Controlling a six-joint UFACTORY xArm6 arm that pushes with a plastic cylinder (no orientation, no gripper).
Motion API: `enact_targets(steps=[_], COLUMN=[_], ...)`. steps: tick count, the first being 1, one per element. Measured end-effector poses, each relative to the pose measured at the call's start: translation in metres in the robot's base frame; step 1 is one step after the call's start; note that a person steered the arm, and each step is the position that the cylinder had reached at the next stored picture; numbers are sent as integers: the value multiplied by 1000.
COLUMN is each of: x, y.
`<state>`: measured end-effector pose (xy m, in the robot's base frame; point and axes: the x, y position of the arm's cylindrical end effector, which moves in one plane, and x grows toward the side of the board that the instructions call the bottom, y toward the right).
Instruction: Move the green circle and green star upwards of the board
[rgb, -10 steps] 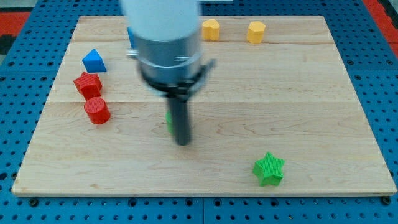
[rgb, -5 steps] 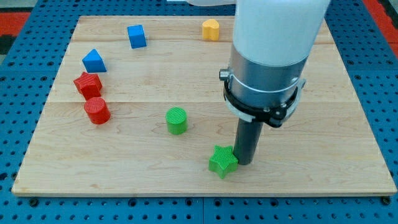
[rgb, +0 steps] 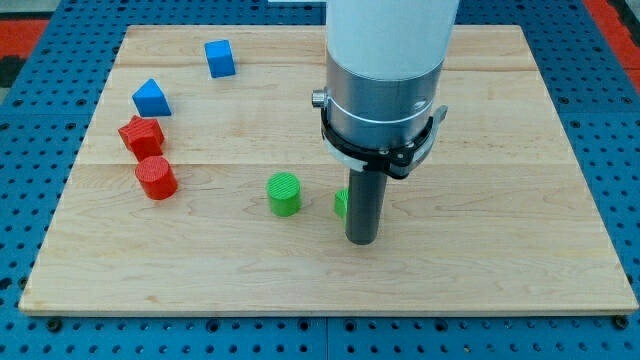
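The green circle (rgb: 284, 193) stands on the wooden board (rgb: 500, 200) a little left of centre, in the lower half. The green star (rgb: 342, 203) is just to its right, mostly hidden behind my rod; only its left edge shows. My tip (rgb: 361, 240) rests on the board directly below and against the star, to the right of the circle. The arm's wide body covers the board's upper middle.
A blue cube (rgb: 220, 58) sits near the top left. A blue triangle (rgb: 150, 98), a red star (rgb: 140, 134) and a red cylinder (rgb: 156, 177) line the left side. The yellow blocks seen earlier are hidden behind the arm.
The green star has moved up and left from the lower right to beside the green circle. My tip went from the circle to the star and followed it up.
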<state>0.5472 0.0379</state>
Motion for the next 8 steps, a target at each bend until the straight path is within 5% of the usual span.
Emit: enact_targets(steps=[1, 3, 6, 8], x=[47, -19, -27, 49], y=[-37, -64, 33, 117])
